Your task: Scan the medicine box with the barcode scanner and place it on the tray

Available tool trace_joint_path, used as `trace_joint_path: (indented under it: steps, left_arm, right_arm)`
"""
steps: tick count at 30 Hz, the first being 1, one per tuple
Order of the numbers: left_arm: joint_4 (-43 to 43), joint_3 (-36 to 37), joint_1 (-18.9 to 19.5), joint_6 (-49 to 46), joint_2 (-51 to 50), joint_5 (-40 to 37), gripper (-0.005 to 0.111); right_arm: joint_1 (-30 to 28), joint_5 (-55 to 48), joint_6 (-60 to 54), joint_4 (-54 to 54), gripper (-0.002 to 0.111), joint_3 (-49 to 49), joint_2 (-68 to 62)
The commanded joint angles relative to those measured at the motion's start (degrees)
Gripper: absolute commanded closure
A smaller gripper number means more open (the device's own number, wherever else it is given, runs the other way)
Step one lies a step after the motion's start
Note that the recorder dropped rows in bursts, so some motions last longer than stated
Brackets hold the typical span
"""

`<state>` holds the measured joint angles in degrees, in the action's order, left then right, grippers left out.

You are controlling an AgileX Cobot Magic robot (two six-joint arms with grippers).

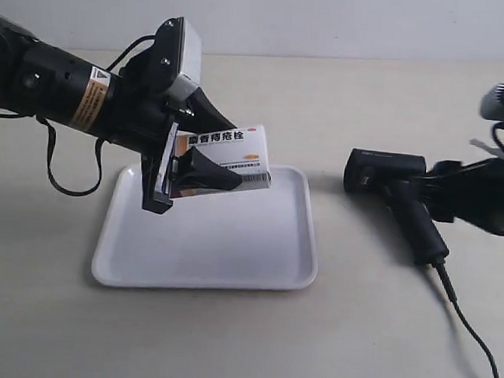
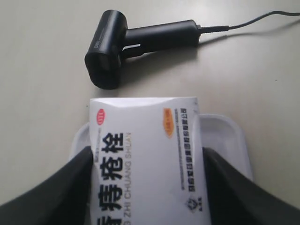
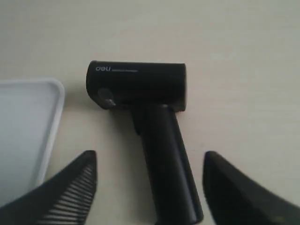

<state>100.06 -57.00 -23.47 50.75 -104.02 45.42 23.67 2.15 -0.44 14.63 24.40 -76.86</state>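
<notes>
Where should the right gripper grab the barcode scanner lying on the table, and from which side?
Probably the long handle, from above. The barcode scanner lies flat on its side, and the right gripper hangs open with one finger either side of the handle, which is slimmer than the boxy head.

You have a plain, pale beige tabletop (image 1: 224, 343) with a smooth matte surface, carrying two things directly. The white tray (image 1: 203, 263) lies flat on it at the exterior view's left of centre, its low rim and rounded corners resting on the surface. The black barcode scanner (image 1: 391, 186) lies on its side on the table at the tray's right in that view, just beside the tray but apart from it, head toward the tray. Its black cable (image 1: 475, 343) trails from the handle end across the tabletop toward the lower right edge.
</notes>
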Motion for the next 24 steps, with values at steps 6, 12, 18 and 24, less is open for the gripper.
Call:
trace_joint_path:
  steps: [6, 12, 18, 24]
  left_arm:
    - [-0.12, -0.4, -0.42, 3.52, -1.85, 0.34, 0.107]
    - [-0.12, -0.18, -0.42, 3.36, -3.23, 0.34, 0.107]
    - [-0.12, 1.18, -0.42, 3.36, -3.66, -2.62, 0.107]
    - [-0.12, 2.38, -0.21, 3.36, -3.66, -4.51, 0.107]
  right_arm:
    - [-0.36, -0.16, -11.49, -0.67, 0.009, 14.65, -24.15]
    - [-1.87, 3.04, -16.03, -0.67, 0.021, 19.31, -31.31]
    - [-1.87, 0.93, -21.33, -0.67, 0.073, 19.43, -31.01]
    - [-1.75, -9.74, -25.09, -1.27, 0.108, 19.43, -22.03]
